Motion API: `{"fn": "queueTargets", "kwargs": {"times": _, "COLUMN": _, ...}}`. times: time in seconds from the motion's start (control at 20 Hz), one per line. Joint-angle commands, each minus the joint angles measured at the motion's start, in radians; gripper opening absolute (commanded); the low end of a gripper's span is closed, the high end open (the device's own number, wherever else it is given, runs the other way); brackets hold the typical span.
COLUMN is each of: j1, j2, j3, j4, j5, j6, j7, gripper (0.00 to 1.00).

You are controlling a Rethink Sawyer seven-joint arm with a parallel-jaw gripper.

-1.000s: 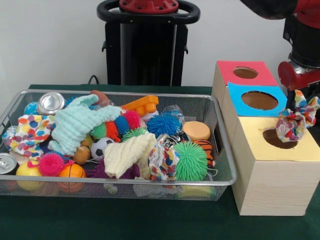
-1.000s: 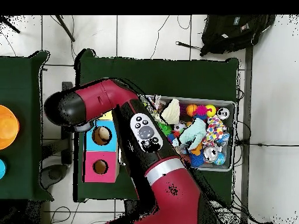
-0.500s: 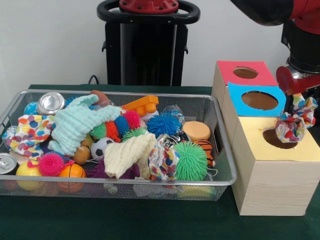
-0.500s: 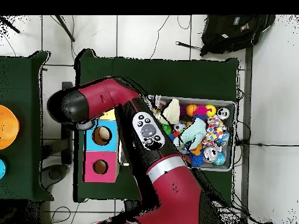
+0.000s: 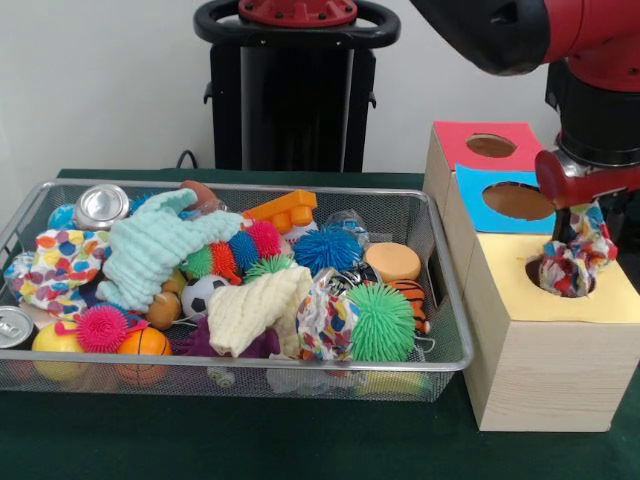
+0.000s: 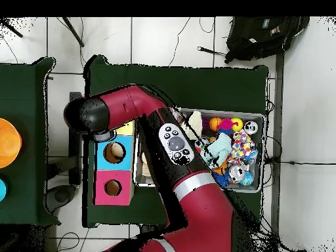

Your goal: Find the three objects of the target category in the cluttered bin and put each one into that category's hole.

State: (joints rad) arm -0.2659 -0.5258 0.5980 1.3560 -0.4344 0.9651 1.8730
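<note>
A bundled cloth with coloured spots [image 5: 570,262] hangs from my gripper [image 5: 579,215], which is shut on it. The cloth's lower end sits in the mouth of the round hole [image 5: 536,273] in the yellow-topped wooden box [image 5: 540,350]. The wire bin [image 5: 440,362] to the left holds more cloths: a spotted one [image 5: 60,265], a mint one [image 5: 150,250], a cream one [image 5: 255,310] and a patterned one [image 5: 325,320]. In the overhead view the red arm [image 6: 98,117] covers the gripper and the yellow box.
Behind the yellow box stand a blue-topped box [image 5: 515,200] and a pink-topped box [image 5: 490,145], each with a hole. The bin also holds spiky balls, cans, small balls and an orange block. A black backpack [image 6: 262,36] lies on the floor beyond the table.
The arm has swung left in the front view and come down. The spotted cloth moved from the hole's right side into the hole's mouth.
</note>
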Motion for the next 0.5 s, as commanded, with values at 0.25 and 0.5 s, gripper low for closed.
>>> {"fn": "queueTargets", "kwargs": {"times": 0.25, "j1": -0.039, "j2": 0.053, "j3": 0.002, "j4": -0.053, "j5": -0.043, "j6": 0.022, "j7": -0.173, "gripper": 1.0}}
{"fn": "queueTargets", "kwargs": {"times": 0.5, "j1": -0.034, "j2": 0.046, "j3": -0.003, "j4": -0.043, "j5": -0.044, "j6": 0.009, "j7": -0.153, "gripper": 1.0}}
